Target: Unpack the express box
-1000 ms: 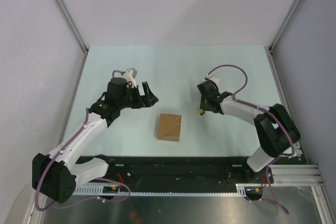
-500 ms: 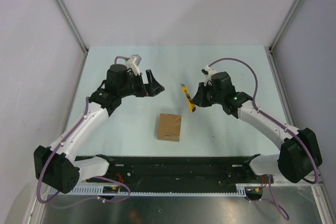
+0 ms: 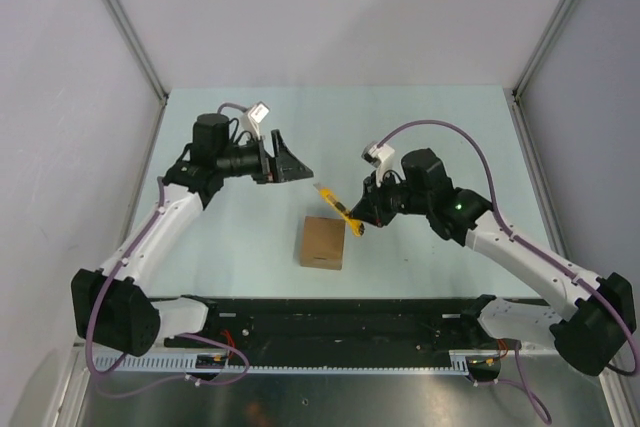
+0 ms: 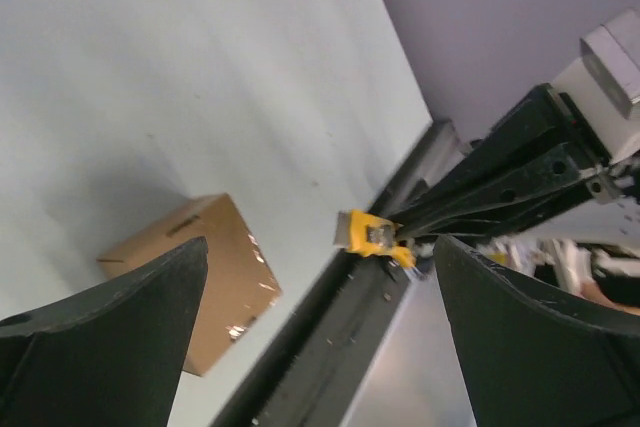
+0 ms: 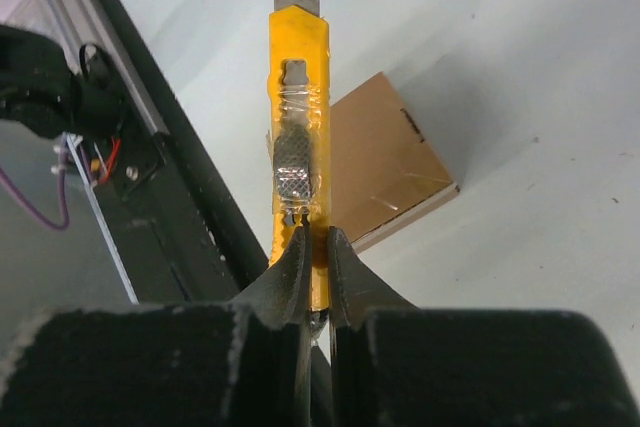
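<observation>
The express box (image 3: 322,242), a small brown cardboard cube, sits closed on the pale table near the front middle. It also shows in the left wrist view (image 4: 195,272) and the right wrist view (image 5: 385,162). My right gripper (image 3: 362,215) is shut on the yellow utility knife (image 3: 338,208), blade out and pointing left, held well above the box's far right corner. In the right wrist view the knife (image 5: 298,137) stands straight out from the pinched fingers (image 5: 290,277). My left gripper (image 3: 292,165) is open and empty, hovering behind and left of the box.
A black rail (image 3: 340,322) runs along the table's near edge. Grey walls with metal posts (image 3: 120,22) close in the left, back and right sides.
My right gripper lifted the knife off the table and moved it left and nearer, from just behind and right of the box to well above its far right corner. My left arm swung back and turned its gripper rightward.
</observation>
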### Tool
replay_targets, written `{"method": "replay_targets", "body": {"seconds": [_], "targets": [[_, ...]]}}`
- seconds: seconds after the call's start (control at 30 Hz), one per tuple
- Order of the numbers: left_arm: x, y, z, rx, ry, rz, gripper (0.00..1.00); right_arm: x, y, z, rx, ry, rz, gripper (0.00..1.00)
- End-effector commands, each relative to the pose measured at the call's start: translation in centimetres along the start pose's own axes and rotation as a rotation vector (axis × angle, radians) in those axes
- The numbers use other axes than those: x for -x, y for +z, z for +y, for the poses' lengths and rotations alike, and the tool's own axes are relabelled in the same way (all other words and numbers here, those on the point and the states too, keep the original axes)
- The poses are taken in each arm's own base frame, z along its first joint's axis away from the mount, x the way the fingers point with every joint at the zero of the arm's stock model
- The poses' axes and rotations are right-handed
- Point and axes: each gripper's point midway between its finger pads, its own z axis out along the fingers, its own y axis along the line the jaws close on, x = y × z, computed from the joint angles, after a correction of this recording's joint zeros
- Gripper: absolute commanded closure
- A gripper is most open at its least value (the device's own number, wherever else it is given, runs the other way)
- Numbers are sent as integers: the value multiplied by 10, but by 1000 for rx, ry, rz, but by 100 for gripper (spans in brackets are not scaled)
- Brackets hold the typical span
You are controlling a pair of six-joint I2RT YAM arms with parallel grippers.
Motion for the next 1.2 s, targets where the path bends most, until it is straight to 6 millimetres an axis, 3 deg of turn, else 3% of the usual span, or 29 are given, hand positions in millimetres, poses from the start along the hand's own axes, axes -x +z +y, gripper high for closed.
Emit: {"method": "replay_targets", "body": {"seconds": [0.0, 0.13, 0.3, 0.63, 0.77, 1.17], "targets": [[-27, -8, -40, -222, -54, 144, 0, 0, -4, 3, -16, -126, 8, 100], [-43, -12, -43, -269, -38, 183, 0, 2, -3, 10, 5, -159, 0, 100], [-68, -1, -25, -244, -118, 252, 0, 3, -3, 15, 8, -195, 5, 100], [-68, 10, -31, -251, -147, 291, 9, -3, 3, 27, 11, -286, 48, 100], [-81, 17, -35, -259, -176, 344, 27, -2, 6, 28, -3, -301, 45, 100], [-80, 19, -36, -248, -193, 345, 96, -2, 5, 34, 8, -307, 38, 100]]}}
